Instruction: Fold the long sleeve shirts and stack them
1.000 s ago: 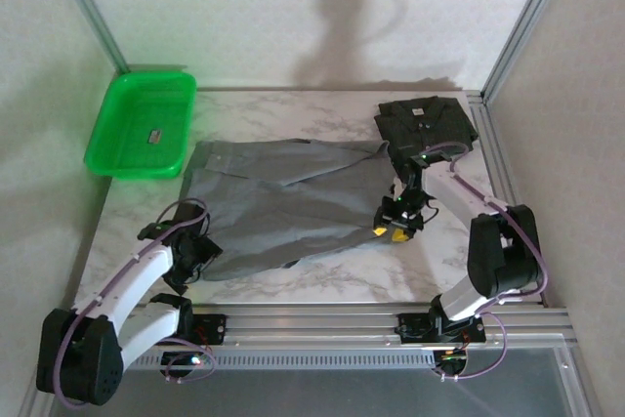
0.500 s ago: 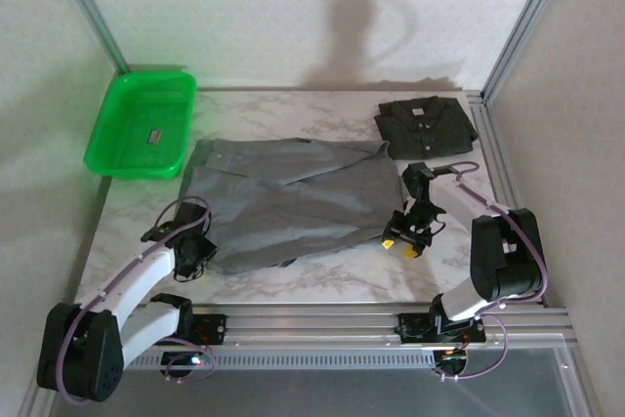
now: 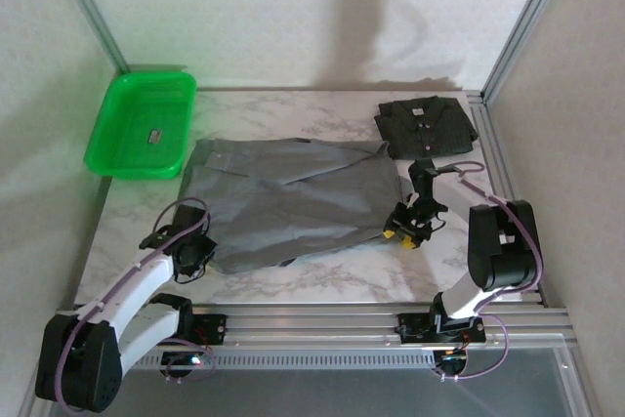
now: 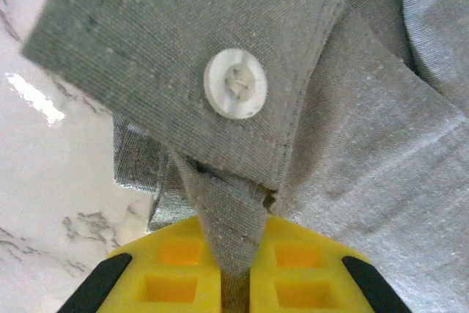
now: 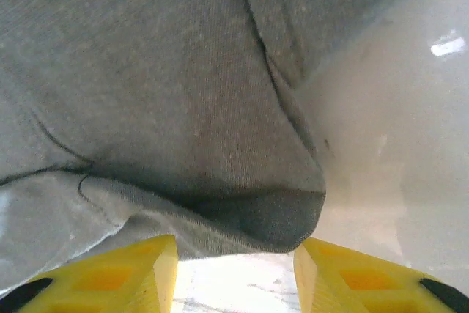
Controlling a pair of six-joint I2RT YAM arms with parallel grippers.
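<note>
Right gripper (image 3: 406, 229) has slid a bit toward 4 o'clock compared with a second ago. It was over the edge of the grey shirt (image 3: 293, 202) then, and now it sits just off that shirt's 3 o'clock hem. The left arm has nudged in too, so the left gripper (image 3: 198, 253) is right at the shirt's 7 o'clock corner.

Left wrist cam: the left gripper (image 4: 234, 284) is pressed together on a thin fold of grey cloth, with the yellow pads (image 4: 297, 278) squeezing it from both sides. Just past that, toward 12 o'clock in that view, is a cuff (image 4: 183, 56) with a white button (image 4: 235, 84) lying flat, and marble peeking out at 9 o'clock.

Right wrist cam: the right gripper (image 5: 234, 269) is spread, with bright tabletop showing between its yellow pads (image 5: 121, 269). A rounded corner of the grey shirt hangs just ahead of the gap, not pinched by anything as far as I can see.

Layout from above: the grey shirt is spread out, a bit rumpled, across the middle of the table (image 3: 322, 285). The charcoal shirt (image 3: 425, 124) is already folded into a neat square at about 1 o'clock, collar up, sitting apart from the grey one. A green tray (image 3: 134, 171) sits at the 10 o'clock corner with something small and dark in it, too tiny to make out.
</note>
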